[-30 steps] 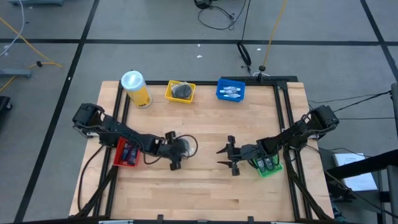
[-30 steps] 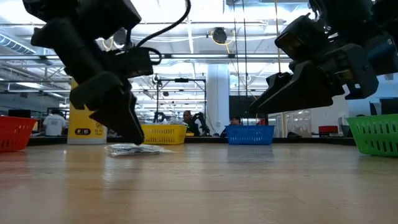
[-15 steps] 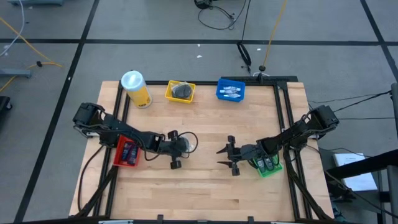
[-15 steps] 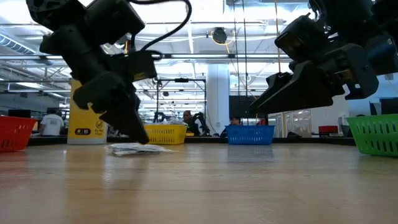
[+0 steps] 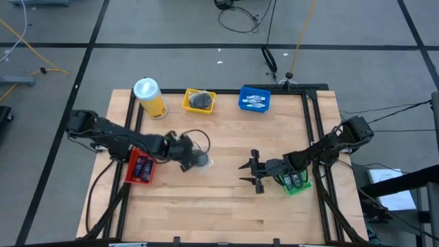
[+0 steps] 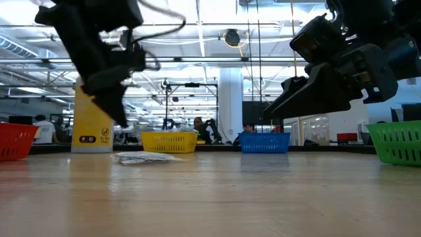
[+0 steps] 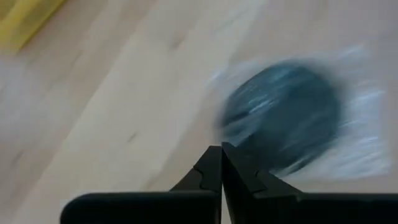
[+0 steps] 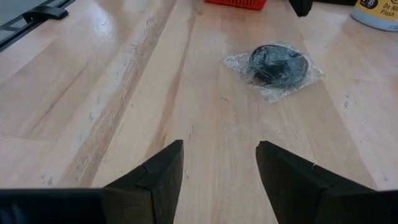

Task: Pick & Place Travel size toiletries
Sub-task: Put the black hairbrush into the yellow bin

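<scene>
Right now my left gripper (image 5: 184,152) hangs over the middle-left of the table (image 5: 226,206), its fingers (image 7: 214,174) pressed together with nothing between them. Just beyond the tips lies the grey disc (image 5: 199,161) in its crinkled clear wrap, flat on the wood and apart from my fingers. In the low view the wrapped disc (image 6: 139,157) rests on the tabletop while my left arm sits raised above it, clear of the surface.

My right gripper (image 5: 251,171) waits low over the table right of centre, fingers (image 8: 155,174) half open and empty, pointing toward the disc (image 8: 278,64) from well apart.

Beside my left arm sits the red bin (image 5: 140,167) with small dark bottles inside. Beside my right arm is the green bin (image 5: 296,182), also holding dark bottles. Along the far edge stand the yellow bin (image 5: 199,101) with grey discs in it, the blue bin (image 5: 254,99) with white-blue tubes, and the yellow canister (image 5: 150,98) with its white lid, near the left corner. Across the table, in the room behind, people show faintly in the low view, too small to tell more.
</scene>
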Robot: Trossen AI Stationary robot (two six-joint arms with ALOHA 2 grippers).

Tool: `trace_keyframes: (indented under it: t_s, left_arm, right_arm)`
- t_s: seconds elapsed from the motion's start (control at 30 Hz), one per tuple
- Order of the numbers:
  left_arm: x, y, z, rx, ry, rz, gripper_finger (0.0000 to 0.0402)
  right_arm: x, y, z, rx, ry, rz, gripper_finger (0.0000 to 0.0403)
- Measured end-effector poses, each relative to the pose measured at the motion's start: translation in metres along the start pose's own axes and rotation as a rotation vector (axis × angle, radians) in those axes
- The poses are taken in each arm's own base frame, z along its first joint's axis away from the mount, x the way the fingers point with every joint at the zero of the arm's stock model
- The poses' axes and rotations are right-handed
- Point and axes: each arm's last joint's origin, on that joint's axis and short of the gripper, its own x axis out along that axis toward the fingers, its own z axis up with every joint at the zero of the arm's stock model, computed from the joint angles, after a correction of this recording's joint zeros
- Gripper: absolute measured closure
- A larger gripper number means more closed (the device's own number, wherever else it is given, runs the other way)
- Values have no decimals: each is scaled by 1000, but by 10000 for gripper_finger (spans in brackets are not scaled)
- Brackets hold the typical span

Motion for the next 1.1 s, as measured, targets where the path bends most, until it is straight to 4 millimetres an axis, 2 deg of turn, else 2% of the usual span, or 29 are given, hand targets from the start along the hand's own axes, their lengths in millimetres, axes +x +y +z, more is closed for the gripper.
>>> trace_keyframes:
  t_s: [0.1, 0.17, 0.33, 0.47, 0.7, 0.87, 1.1]
  left_arm:
    - [7, 16, -8, -43, 73, 65, 399]
    - [17, 20, -12, -56, 85, 36, 397]
    - [38, 19, -20, -68, 57, -83, 398]
    - [47, 14, -19, -67, 3, -144, 400]
    - [66, 1, -13, -48, -74, -234, 398]
    - [77, -6, -10, -59, -124, -275, 395]
    - [80, -13, -7, -62, -147, -371, 395]
  right_arm:
    - [0, 0, 0, -15, 0, 0, 198]
    - [0, 0, 1, -21, -9, -1, 185]
    - [7, -9, 12, -17, -44, -33, 137]
    - [26, -13, 16, -104, -35, 10, 112]
    - [72, -14, 11, -382, 39, -4, 109]
    - [92, -13, 8, -549, 153, 10, 109]
    - [97, -20, 10, -687, 242, -187, 121]
